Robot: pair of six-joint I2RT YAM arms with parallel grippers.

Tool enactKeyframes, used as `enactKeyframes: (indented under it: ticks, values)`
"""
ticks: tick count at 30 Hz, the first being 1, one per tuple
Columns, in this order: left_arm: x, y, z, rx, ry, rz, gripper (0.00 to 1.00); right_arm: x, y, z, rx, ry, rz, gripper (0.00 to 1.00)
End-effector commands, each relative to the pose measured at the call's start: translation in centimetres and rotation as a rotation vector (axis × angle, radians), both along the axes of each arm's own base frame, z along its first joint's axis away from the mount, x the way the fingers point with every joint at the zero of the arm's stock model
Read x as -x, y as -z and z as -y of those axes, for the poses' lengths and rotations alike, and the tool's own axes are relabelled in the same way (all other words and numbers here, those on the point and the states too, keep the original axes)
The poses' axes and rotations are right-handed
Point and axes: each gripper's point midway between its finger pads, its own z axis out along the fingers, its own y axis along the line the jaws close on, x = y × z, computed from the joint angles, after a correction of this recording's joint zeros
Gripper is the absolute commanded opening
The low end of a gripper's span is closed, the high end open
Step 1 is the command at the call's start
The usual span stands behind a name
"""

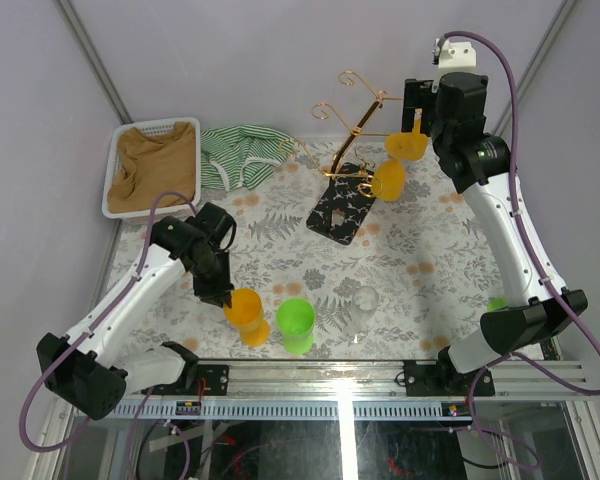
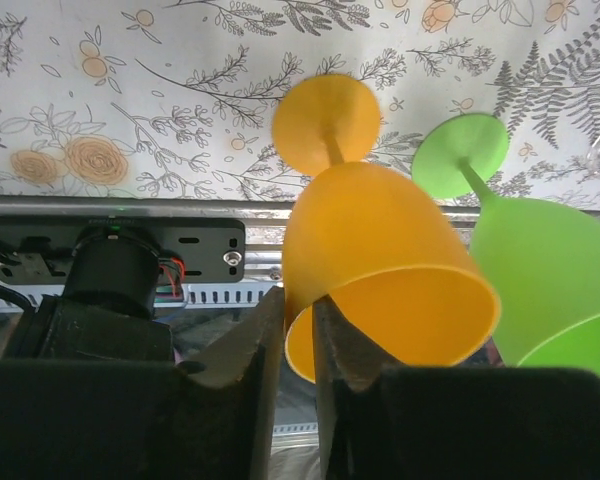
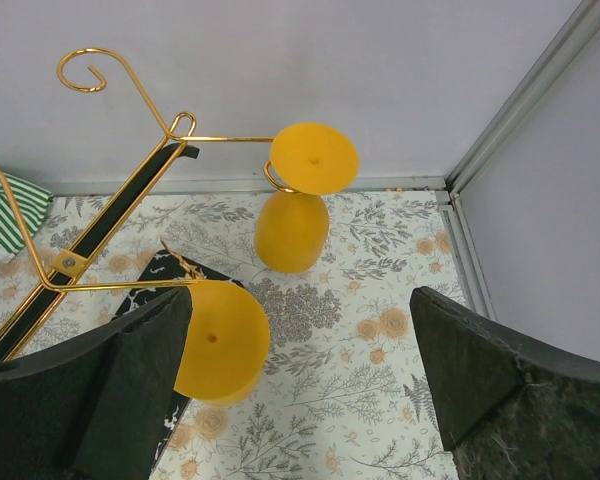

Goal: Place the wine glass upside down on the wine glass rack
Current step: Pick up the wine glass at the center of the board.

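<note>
While the table (image 1: 270, 250) carries plenty, the rack (image 1: 338, 212) is the main thing, standing at about 1 o'clock on it with two hung glasses (image 1: 408, 145) already inverted on its hooks. The right gripper (image 3: 300, 300) hovers by those hooks, jaws wide apart and empty. At 7 o'clock the left gripper (image 2: 298, 310) has its jaws pinched on the rim wall of the orange glass (image 2: 380, 250), which stands upright. Its foot may be touching the cloth, though the angle leaves that unsure. A green glass (image 1: 295, 322) stands just beside it at its 3 o'clock, a clear glass (image 1: 365, 300) beyond. A pinch on one thin wall could let the bowl pivot or slip when turned over. A sideways lift could topple the green glass, and the crowded hooks invite a knock.
</note>
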Motion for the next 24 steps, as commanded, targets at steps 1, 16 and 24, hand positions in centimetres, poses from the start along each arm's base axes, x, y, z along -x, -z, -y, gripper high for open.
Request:
enactKeyframes:
  ticks: [1,16,24]
  values:
    - [-1.0,0.4,0.1,-0.012,0.011,0.034,0.11,0.0,-2.2,0.4,-0.003,0.003,0.073,0.97]
    - [-7.4,-6.7,-5.0,-0.307,-0.16,0.341,0.0,0.1,-1.3,1.1,0.01,0.005,0.047,0.98]
    - [-15.5,-14.1,-5.9,-0.358,-0.334,0.698,0.0,0.0,-1.5,1.2,-0.006,-0.001,0.055,0.99]
